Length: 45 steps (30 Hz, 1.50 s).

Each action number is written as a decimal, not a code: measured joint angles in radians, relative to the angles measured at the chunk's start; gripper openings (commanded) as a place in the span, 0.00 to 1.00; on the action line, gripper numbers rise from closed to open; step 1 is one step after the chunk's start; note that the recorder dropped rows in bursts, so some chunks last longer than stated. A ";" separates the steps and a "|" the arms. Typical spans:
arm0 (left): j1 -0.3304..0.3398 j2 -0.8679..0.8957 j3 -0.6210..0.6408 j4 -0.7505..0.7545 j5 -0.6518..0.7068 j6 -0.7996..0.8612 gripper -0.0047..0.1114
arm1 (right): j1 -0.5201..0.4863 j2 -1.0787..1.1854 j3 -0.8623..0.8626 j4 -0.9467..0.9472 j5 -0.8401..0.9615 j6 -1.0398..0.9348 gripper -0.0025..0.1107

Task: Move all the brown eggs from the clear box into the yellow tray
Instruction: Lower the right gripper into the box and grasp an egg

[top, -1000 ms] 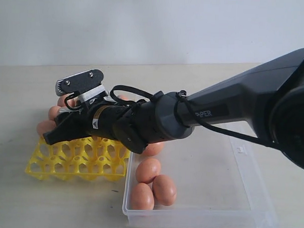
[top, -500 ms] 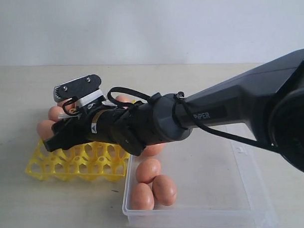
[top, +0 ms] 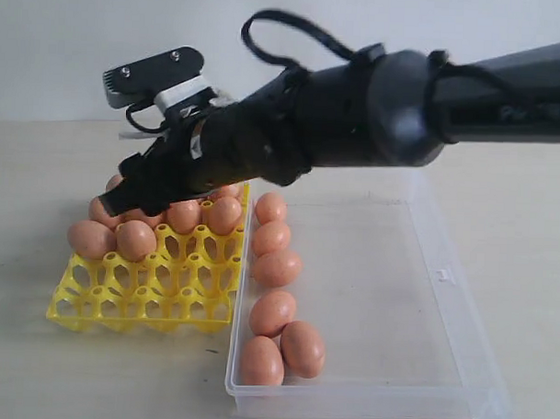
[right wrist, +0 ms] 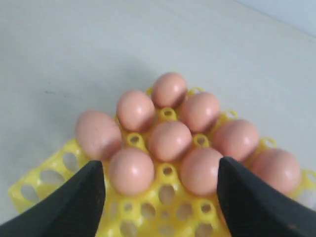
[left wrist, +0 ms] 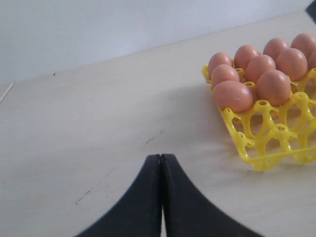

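Right end effector hangs wide open and empty above the yellow tray. For the next pick, swing to the clear box just beside the tray, straddle one egg clear of its neighbours, and close softly. Brown eggs: six in the box, at least nine seated in tray cups.

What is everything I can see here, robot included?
Table: one, pale, under everything.
Box: one, clear, on the table.
Tray: one, yellow, touching the box's side.
Tray eggs: ten by my count, brown, in the far rows.
Box eggs: six, brown, along the side nearest the tray.
Arm: one in sight, black, reaching over the box.
Right claw: black, open, empty, above the tray eggs.
Left claw: black, shut, over bare table.
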 measured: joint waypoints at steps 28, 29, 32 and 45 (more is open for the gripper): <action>0.000 0.000 0.000 0.000 0.000 0.000 0.04 | -0.095 -0.184 0.309 0.123 0.562 0.199 0.57; 0.000 0.000 0.000 0.000 0.000 0.000 0.04 | -0.090 -0.184 0.309 0.128 0.558 0.199 0.57; 0.000 0.000 0.000 0.000 0.000 0.000 0.04 | -0.075 -0.184 0.309 0.142 0.533 0.194 0.57; 0.000 0.000 0.000 0.000 0.000 0.000 0.04 | -0.070 -0.078 0.309 0.123 0.473 0.190 0.54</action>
